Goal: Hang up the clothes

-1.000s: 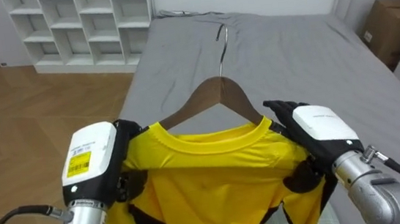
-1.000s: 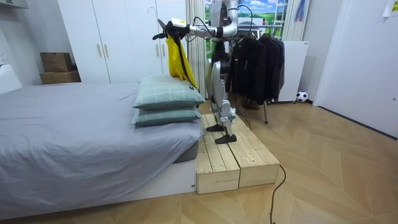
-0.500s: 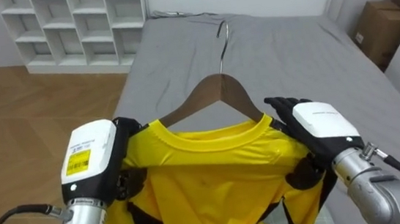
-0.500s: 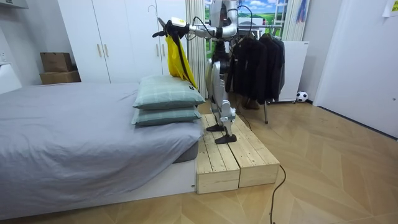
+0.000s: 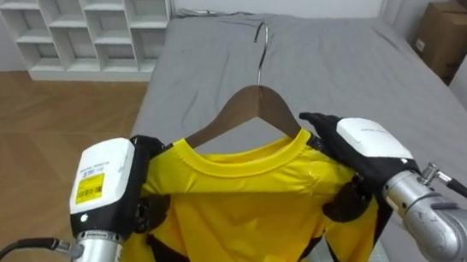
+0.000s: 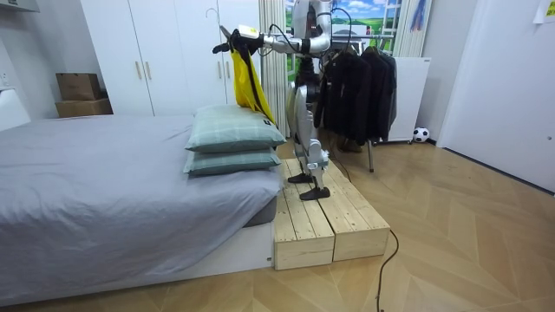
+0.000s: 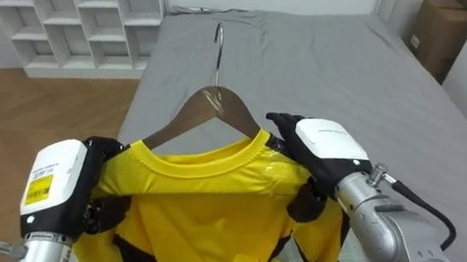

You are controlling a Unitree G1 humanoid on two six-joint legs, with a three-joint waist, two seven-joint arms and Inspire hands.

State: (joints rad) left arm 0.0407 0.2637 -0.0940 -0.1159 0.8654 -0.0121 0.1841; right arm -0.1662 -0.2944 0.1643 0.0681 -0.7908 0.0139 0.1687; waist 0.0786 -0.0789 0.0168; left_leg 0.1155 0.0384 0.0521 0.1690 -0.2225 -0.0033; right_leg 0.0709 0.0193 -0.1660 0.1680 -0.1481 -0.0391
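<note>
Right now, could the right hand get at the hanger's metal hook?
Probably: the right hand is open beside the yellow shirt at the hanger's shoulder. The hook stands bare above the collar, nothing between.

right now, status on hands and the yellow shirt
Left hand shut on the yellow shirt, right hand open, at its shoulders. Shirt on wooden hanger, hook up, over the bed. Clothes rack behind the robot.
</note>
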